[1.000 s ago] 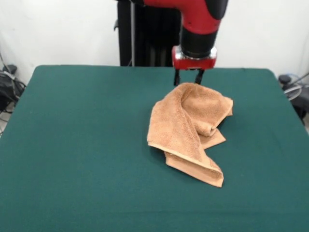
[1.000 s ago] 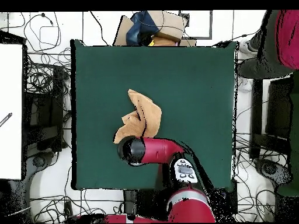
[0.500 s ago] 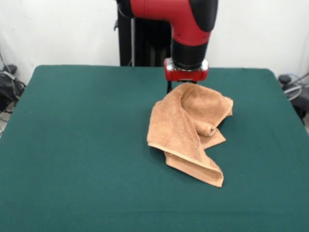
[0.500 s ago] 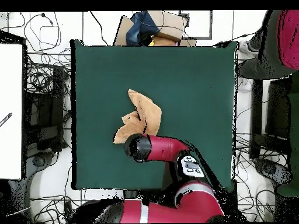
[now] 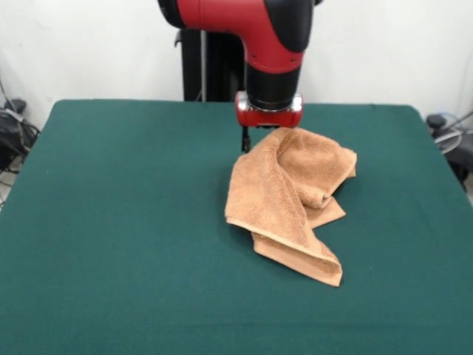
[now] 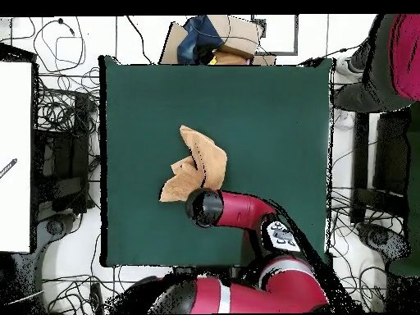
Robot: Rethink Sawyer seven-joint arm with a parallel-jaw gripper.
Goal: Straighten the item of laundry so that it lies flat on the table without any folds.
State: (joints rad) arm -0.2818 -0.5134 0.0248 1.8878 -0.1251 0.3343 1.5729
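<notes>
The light orange-brown towel (image 5: 292, 196) lies crumpled and folded over itself a little right of the middle of the green table (image 5: 118, 222). One long fold runs toward the near edge. In the overhead view the towel (image 6: 199, 160) lies near the table's middle (image 6: 271, 123). My gripper (image 5: 247, 139) hangs from the red and black arm (image 5: 270, 66), low at the towel's far left edge. It is partly hidden behind the towel, and in the overhead view the arm's wrist (image 6: 205, 207) covers it.
Broad green table surface lies left of and in front of the towel. The black pedestal (image 5: 214, 52) stands behind the table. In the overhead view, a cardboard box (image 6: 221, 37) and cables lie beyond the far edge, and a person (image 6: 385, 57) is at the top right corner.
The arm has moved left in the front view and come lower, from above the towel's far edge to its far left edge. The towel has not moved.
</notes>
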